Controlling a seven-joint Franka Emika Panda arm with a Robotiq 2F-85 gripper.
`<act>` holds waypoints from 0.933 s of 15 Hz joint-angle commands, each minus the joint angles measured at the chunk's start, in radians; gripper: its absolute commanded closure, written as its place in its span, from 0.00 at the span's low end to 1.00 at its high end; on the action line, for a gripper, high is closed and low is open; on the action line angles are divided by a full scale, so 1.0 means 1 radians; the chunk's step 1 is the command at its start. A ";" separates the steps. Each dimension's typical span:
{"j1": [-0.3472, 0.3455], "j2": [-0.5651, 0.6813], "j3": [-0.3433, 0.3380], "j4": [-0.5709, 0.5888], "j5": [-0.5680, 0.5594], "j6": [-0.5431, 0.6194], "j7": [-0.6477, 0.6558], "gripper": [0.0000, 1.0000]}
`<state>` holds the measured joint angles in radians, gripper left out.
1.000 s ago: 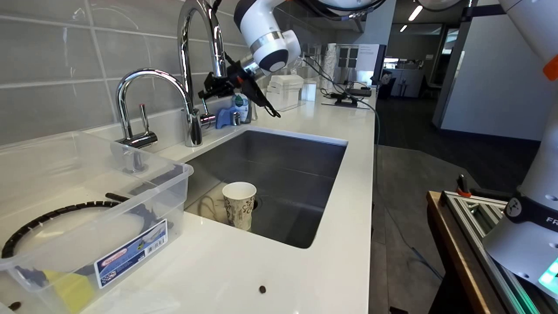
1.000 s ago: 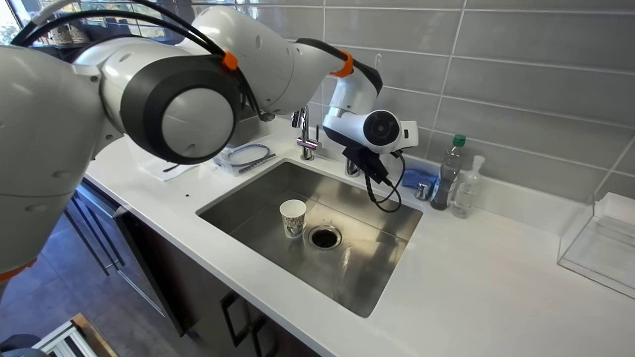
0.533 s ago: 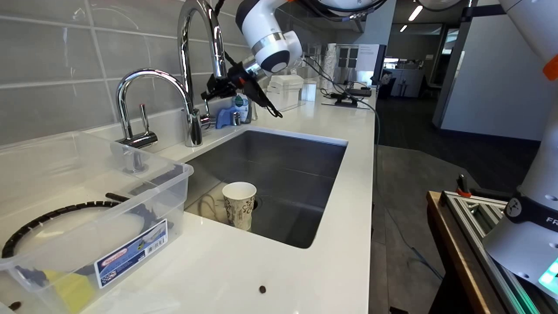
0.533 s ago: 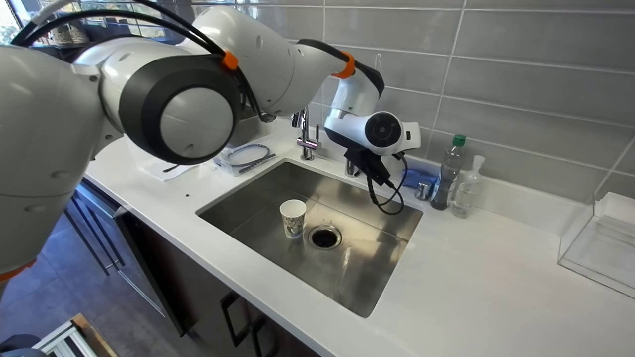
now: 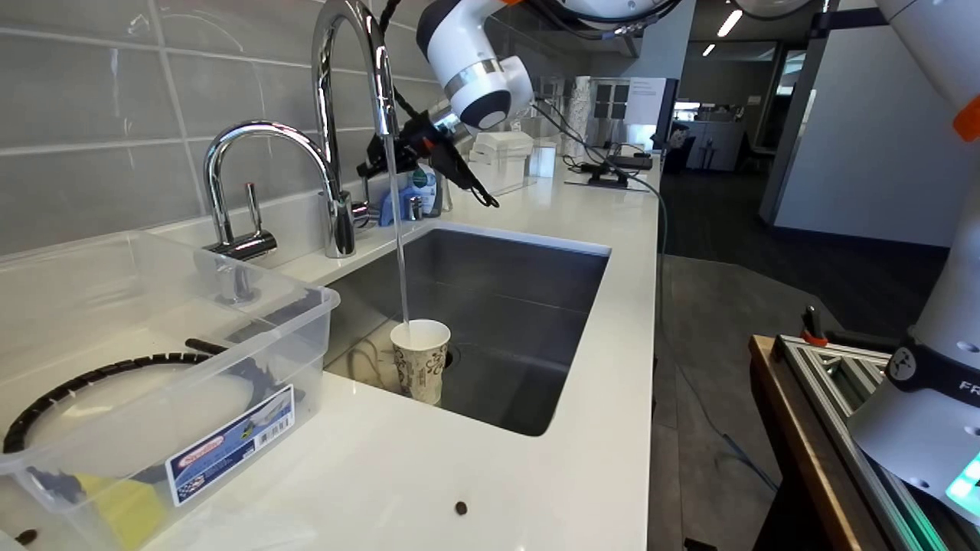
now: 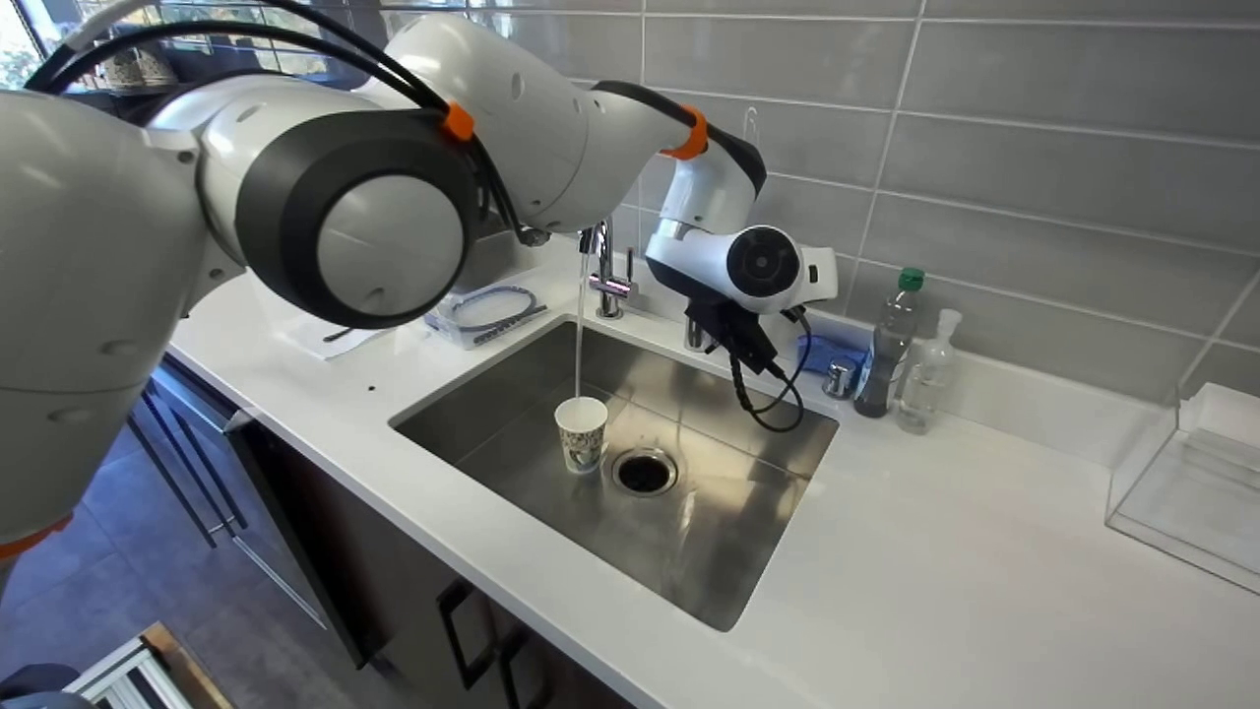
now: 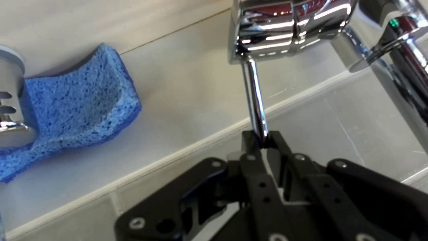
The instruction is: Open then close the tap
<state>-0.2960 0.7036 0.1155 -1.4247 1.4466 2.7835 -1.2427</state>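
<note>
The tall chrome tap (image 5: 325,99) rises behind the sink in an exterior view. Another exterior view shows only its base (image 6: 695,335) beside the arm. Its body (image 7: 267,26) and thin lever (image 7: 254,97) show in the wrist view. My gripper (image 7: 262,142) is shut on the lever's end, a fingertip on each side. In an exterior view the black gripper (image 5: 367,167) is behind the spout, at the lever. Water (image 5: 400,245) runs from the spout into a patterned paper cup (image 5: 419,367). The stream (image 6: 579,335) and cup (image 6: 582,438) show in both exterior views.
The shorter chrome tap (image 5: 213,180) and a clear plastic bin (image 5: 333,297) stand beside the sink (image 6: 679,571). A blue sponge (image 7: 87,100), a green-capped bottle (image 6: 888,350) and a pump bottle (image 6: 925,386) are near the gripper. Cables hang from the wrist.
Water has started to run from the tall tap into the cup. The gripper and lever end have shifted slightly, a little to the right in both exterior views.
</note>
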 commanded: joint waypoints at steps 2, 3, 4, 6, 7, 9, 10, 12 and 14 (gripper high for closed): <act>-0.002 -0.045 0.013 -0.050 -0.005 -0.039 -0.004 0.85; 0.001 -0.059 0.022 -0.064 -0.004 -0.051 -0.005 0.87; 0.003 -0.072 0.030 -0.077 -0.002 -0.061 -0.007 0.87; 0.005 -0.093 0.044 -0.101 0.000 -0.071 -0.024 0.85; 0.005 -0.104 0.050 -0.113 0.003 -0.075 -0.032 0.85; 0.005 -0.122 0.059 -0.135 0.005 -0.082 -0.041 0.84; 0.003 -0.131 0.062 -0.146 0.006 -0.090 -0.038 0.86; 0.007 -0.135 0.058 -0.155 0.000 -0.077 -0.046 0.86; 0.025 -0.143 0.033 -0.168 -0.039 -0.033 -0.016 0.76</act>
<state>-0.2973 0.6297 0.1386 -1.5063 1.4439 2.7794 -1.2965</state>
